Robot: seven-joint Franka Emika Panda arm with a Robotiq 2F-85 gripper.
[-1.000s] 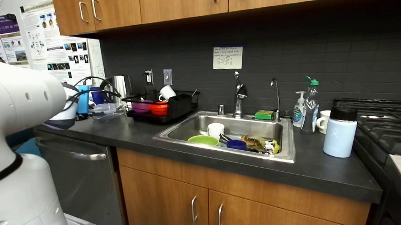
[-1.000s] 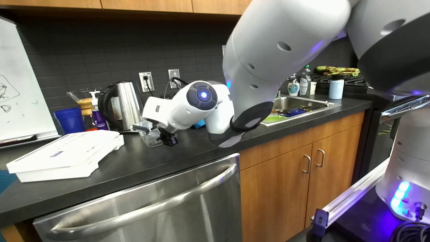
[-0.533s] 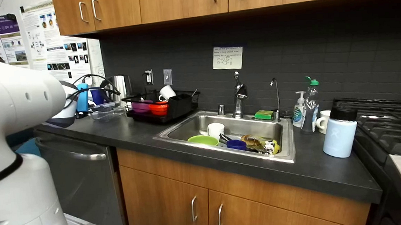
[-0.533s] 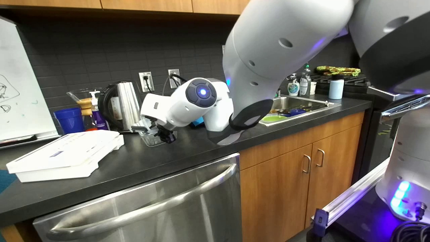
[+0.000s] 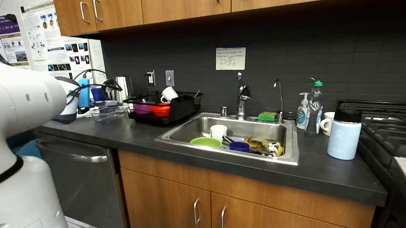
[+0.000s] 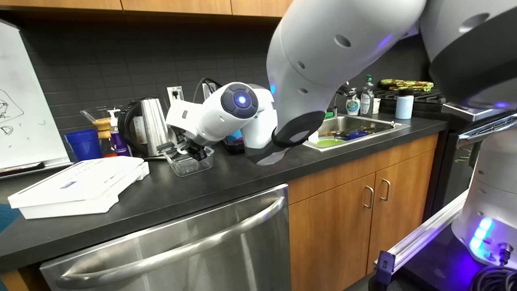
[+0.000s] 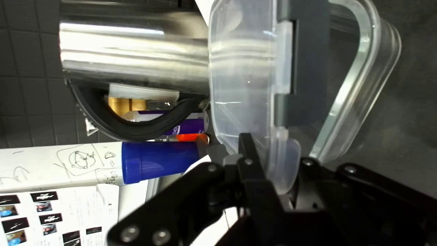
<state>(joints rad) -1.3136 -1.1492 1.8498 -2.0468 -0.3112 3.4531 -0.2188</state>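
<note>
Where our fingers (image 7: 252,172) are gripping: we are seeing them drawn in close around the end flap (image 7: 289,165) of the clear lid (image 7: 244,71), and by our reading they are pinching it.
Clear lid: it is hanging tilted just beyond the fingers, its grey latch (image 7: 310,68) dangling toward the container base (image 7: 350,73).
Container base: it is lying uncovered on the table (image 6: 234,173), below the fingers and near them; whether a lid edge is touching its rim, we cannot tell.
Lid work done: we are judging the lid to be off the base and riding in our grasp.
Lid work left: we are seeing no release yet, since the lid is neither sitting closed on the base nor lying on the table by itself.
Kettle (image 7: 136,61) and blue cup (image 7: 160,160): both are standing beyond the fingers, the kettle behind the lid, the cup well apart from it.
Arm (image 6: 206,125) against half a second ago: in both exterior views we are finding it higher, the lid rising with it, while the base is keeping its place and, in an exterior view, more of the base (image 6: 196,165) is showing past the fingers.
</note>
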